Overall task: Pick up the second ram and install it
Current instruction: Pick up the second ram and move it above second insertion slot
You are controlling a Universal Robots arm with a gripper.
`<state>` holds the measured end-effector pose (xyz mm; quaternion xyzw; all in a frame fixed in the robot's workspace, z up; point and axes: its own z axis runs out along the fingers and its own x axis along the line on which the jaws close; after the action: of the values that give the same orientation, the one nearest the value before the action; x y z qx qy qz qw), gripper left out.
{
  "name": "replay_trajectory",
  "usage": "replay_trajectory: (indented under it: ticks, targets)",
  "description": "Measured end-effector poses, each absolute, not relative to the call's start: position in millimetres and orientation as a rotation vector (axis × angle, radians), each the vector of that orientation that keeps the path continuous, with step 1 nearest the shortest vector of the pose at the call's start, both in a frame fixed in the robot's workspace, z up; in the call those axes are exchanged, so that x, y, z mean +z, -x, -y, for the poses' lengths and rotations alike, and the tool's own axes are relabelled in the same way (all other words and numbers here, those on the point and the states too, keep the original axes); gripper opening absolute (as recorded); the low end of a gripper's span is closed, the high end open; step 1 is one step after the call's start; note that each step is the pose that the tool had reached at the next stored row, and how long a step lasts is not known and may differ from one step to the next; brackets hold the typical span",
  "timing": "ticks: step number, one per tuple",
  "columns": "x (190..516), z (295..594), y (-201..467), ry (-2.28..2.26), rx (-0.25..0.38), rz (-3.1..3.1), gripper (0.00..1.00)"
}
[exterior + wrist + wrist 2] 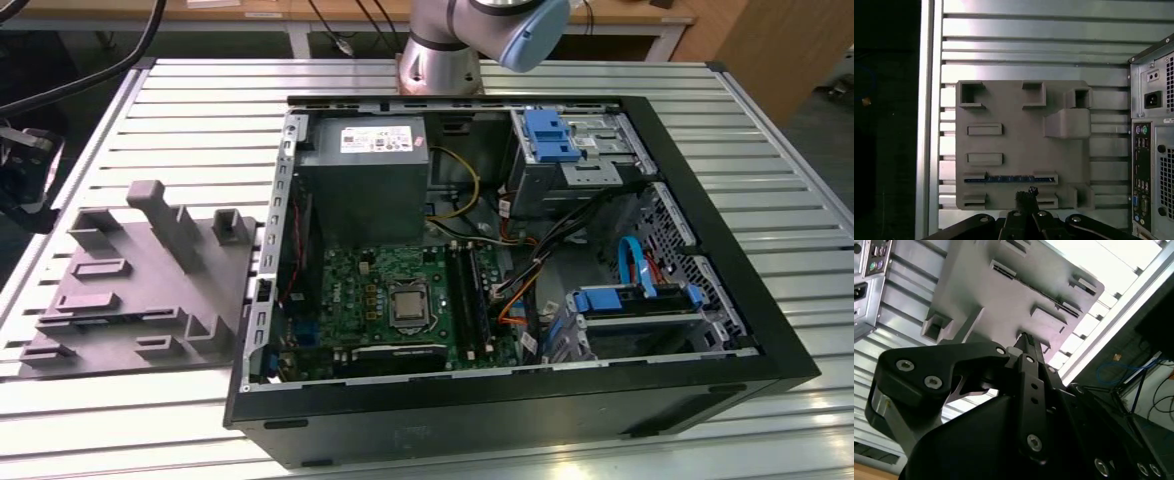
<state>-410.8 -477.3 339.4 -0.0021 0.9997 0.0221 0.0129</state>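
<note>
The second ram (1009,178) stands on edge in a long slot of the grey holder tray (1019,140), showing as a thin dark blue strip. In the first wrist view my gripper (1026,193) hangs well above the tray, its tips lined up just beside the ram's slot. The black fingers are shut together with nothing between them. The second wrist view shows the gripper (1023,340) with the same tray (1004,295) behind it. In the exterior view the tray (134,280) lies at the left of the open computer case (507,400).
The case lies open on the slatted metal table (200,110), with the motherboard (400,300), power supply (363,170), drive cages and loose cables inside. The case's rear ports (1144,165) are close beside the tray. The table's edge rail (929,120) runs along the tray's other side.
</note>
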Motion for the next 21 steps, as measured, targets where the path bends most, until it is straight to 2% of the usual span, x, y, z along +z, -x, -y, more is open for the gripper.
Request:
replay_trajectory:
  ticks: [21]
  targets:
    - [335.3, 477.3, 410.8, 0.598, 0.075, -3.066, 0.10]
